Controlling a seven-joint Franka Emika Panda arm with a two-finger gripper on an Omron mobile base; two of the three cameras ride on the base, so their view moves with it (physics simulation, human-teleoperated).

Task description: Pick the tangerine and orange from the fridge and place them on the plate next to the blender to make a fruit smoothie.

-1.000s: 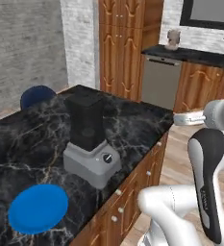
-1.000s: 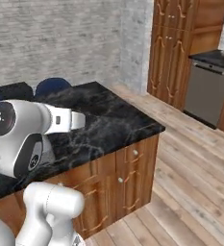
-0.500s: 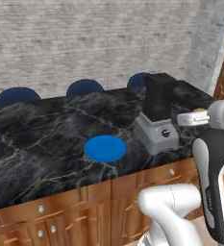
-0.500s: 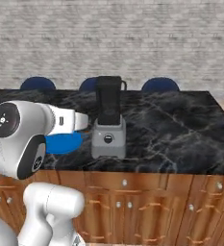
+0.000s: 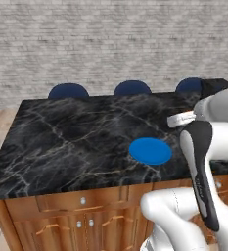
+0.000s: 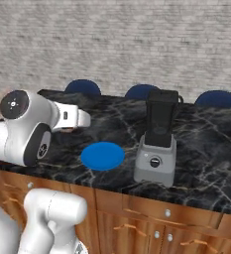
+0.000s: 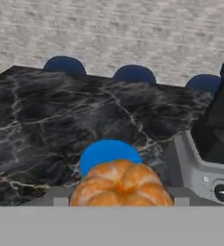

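Since 0.5 s ago both base views have swung with the base: the plate now sits right of centre in the left base view, the blender right of centre in the right one. Arm is folded, the forearm level above the dark marble counter, wrist pointing toward the plate. Right base view gives the blender whole, just right of the plate, not touching; left base view has it hidden behind the arm. Hand view shows the gripper closed on a segmented orange fruit, fingertips hidden by it. Plate lies just beyond the fruit; blender base to its right.
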